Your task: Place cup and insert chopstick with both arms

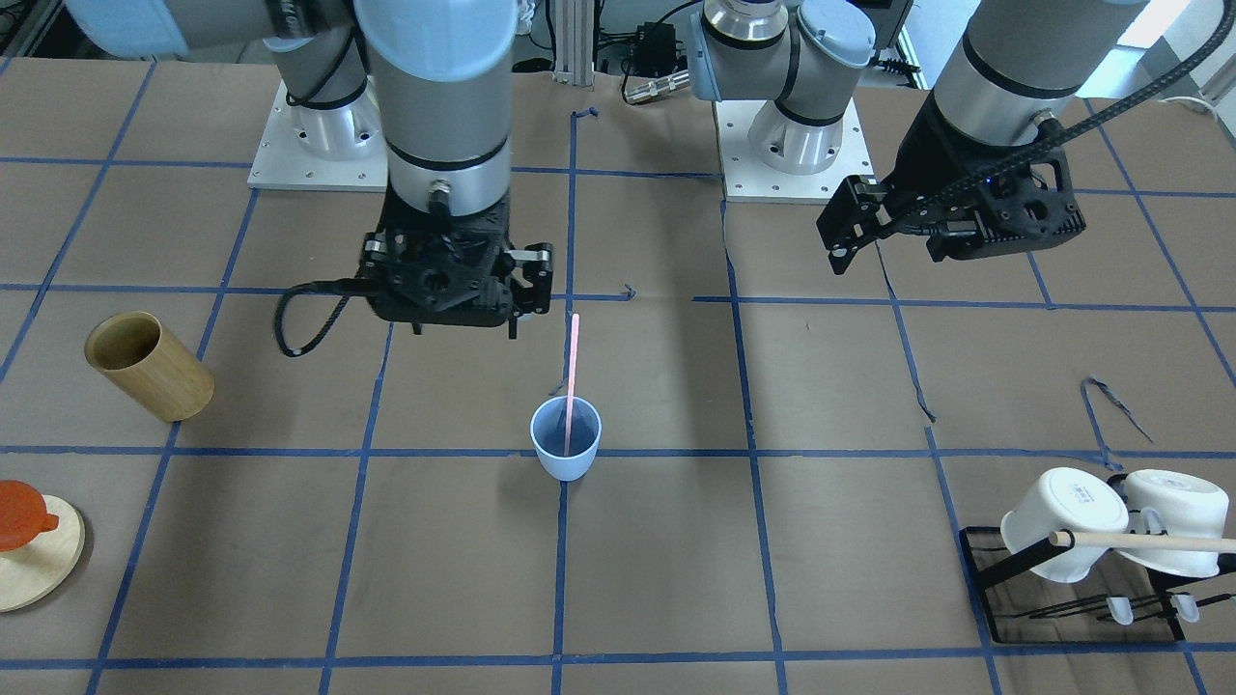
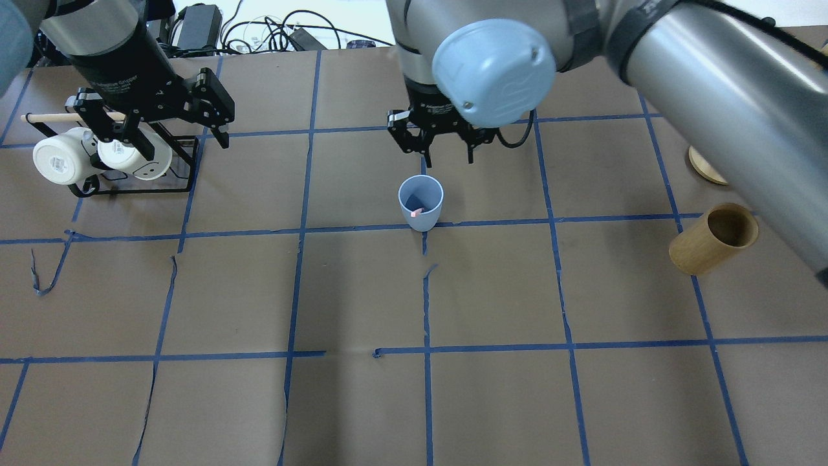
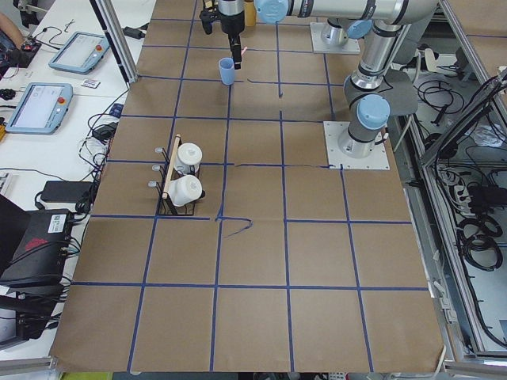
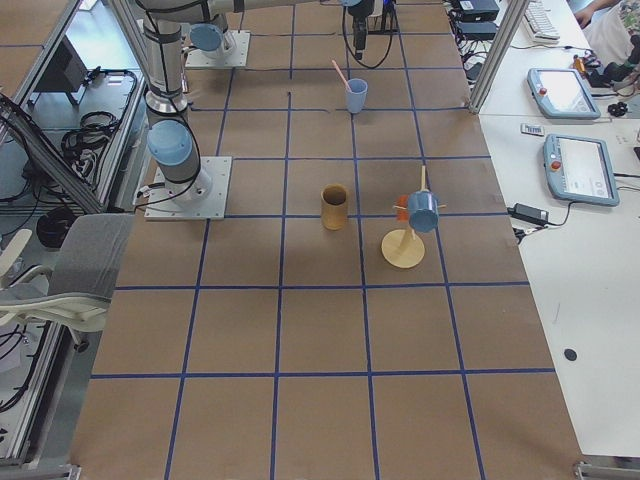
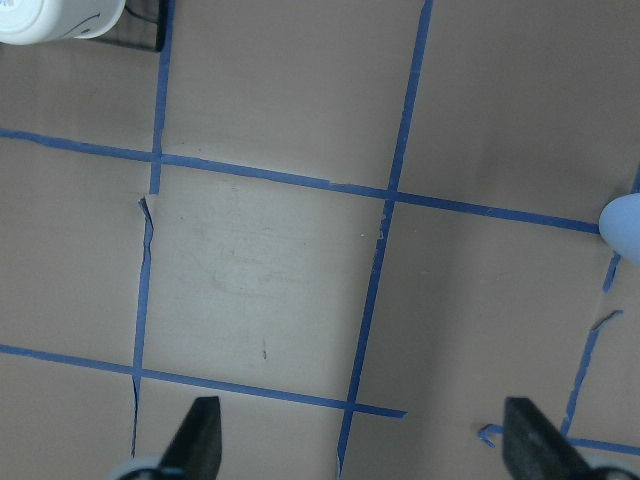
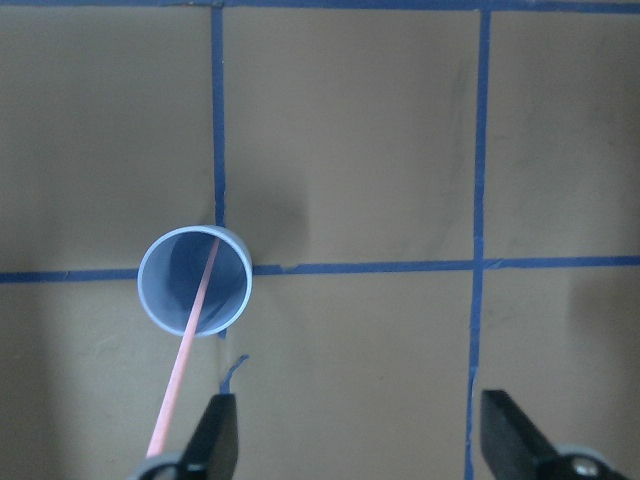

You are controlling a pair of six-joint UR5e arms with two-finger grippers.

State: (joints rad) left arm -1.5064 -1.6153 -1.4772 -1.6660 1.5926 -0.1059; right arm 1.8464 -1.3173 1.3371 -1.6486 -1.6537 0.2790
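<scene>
The light-blue cup [image 1: 566,439] stands upright near the table's middle; it also shows in the overhead view [image 2: 420,202] and the right wrist view [image 6: 195,280]. The pale-pink chopstick [image 1: 572,376] stands inside it, leaning on the rim toward the robot, and shows in the right wrist view [image 6: 185,370]. My right gripper [image 1: 463,326] is open and empty, above the table just behind the cup [image 2: 446,156], clear of the chopstick. My left gripper [image 1: 888,249] is open and empty, raised near the mug rack [image 2: 184,144], over bare table in its wrist view [image 5: 365,440].
A tan wooden cylinder [image 1: 150,367] stands on my right side [image 2: 711,239]. A black rack [image 1: 977,569] with two white mugs [image 1: 1062,526] and a wooden dowel [image 1: 1149,542] is on my left. A round wooden stand [image 1: 39,565] with an orange piece sits at the far right.
</scene>
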